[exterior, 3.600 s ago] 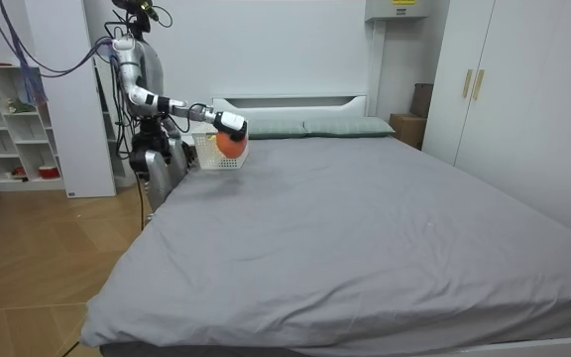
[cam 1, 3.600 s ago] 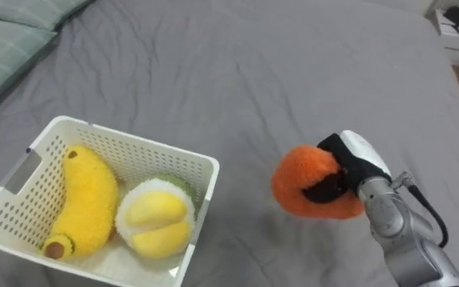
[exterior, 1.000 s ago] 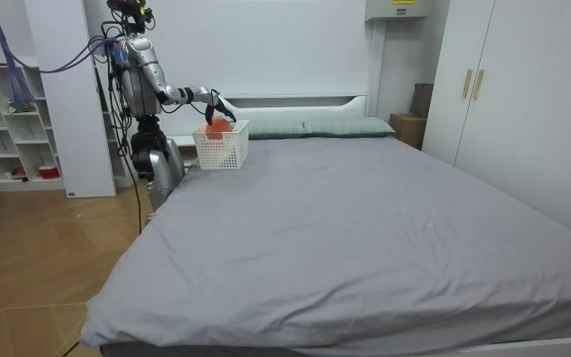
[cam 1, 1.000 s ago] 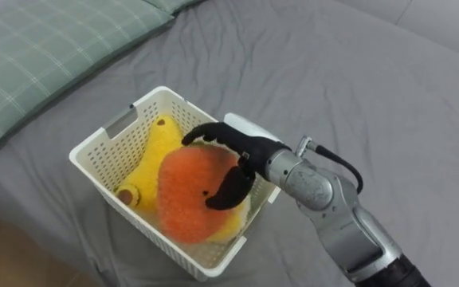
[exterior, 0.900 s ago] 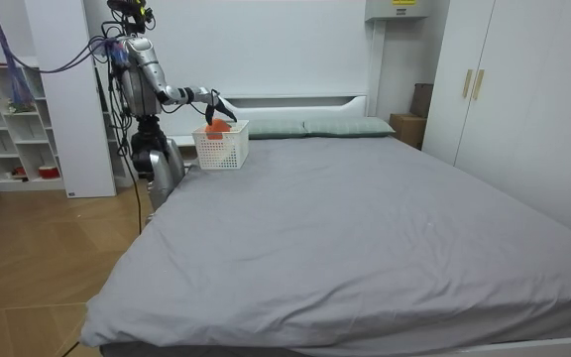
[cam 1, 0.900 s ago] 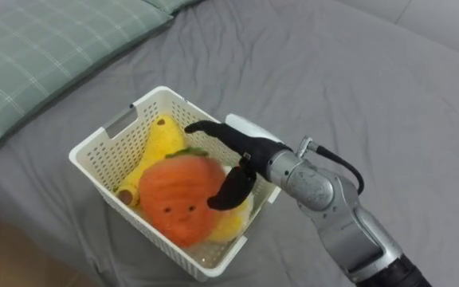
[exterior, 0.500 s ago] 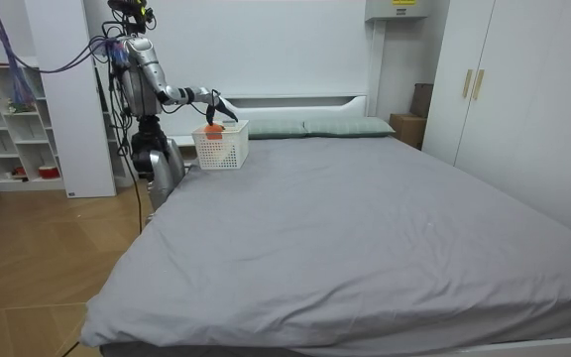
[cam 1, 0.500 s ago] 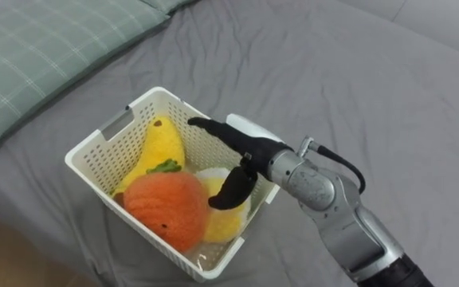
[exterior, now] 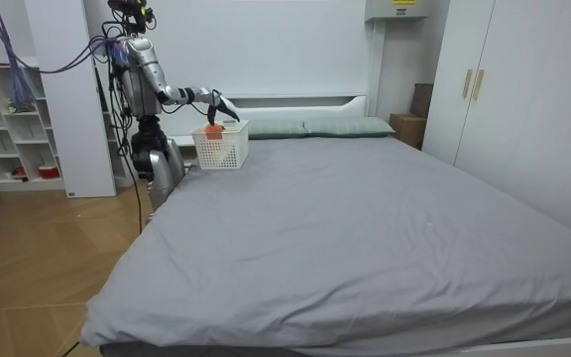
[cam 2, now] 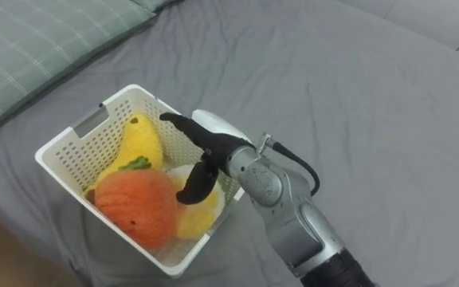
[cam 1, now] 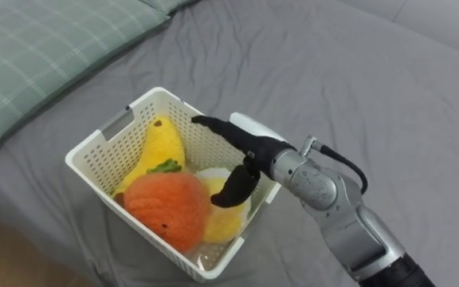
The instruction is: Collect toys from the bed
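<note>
We see the robot's right hand (cam 1: 250, 153) held over the white slatted basket (cam 1: 102, 198), its dark fingers spread wide apart and gripping nothing. A few seconds ago this hand carried the round orange plush toy (cam 1: 168, 209) above the bare sheet. A second ago it had the toy over the basket, and then the fingers let go. Now the toy lies inside the basket at the corner nearest us, fully clear of the hand. We judge this toy as delivered, with the hand free to pull away. The basket sits on the grey bed (cam 1: 357, 88), near its edge and just short of a green checked pillow (cam 1: 38, 56). It holds three soft toys packed close together. A yellow banana plush (cam 1: 159, 147) leans along the left wall. The orange toy presses against the banana's lower end. A rounder pale yellow plush (cam 1: 217, 222) is wedged to the right of the orange one, partly under the robot's thumb. In the room view the robot stands at the head corner of the bed, beside white shelving (exterior: 8, 119), with its right arm reaching out to the basket. The rest of the sheet in that view looks smooth and bare, so we judge that the collecting may be close to done.
</note>
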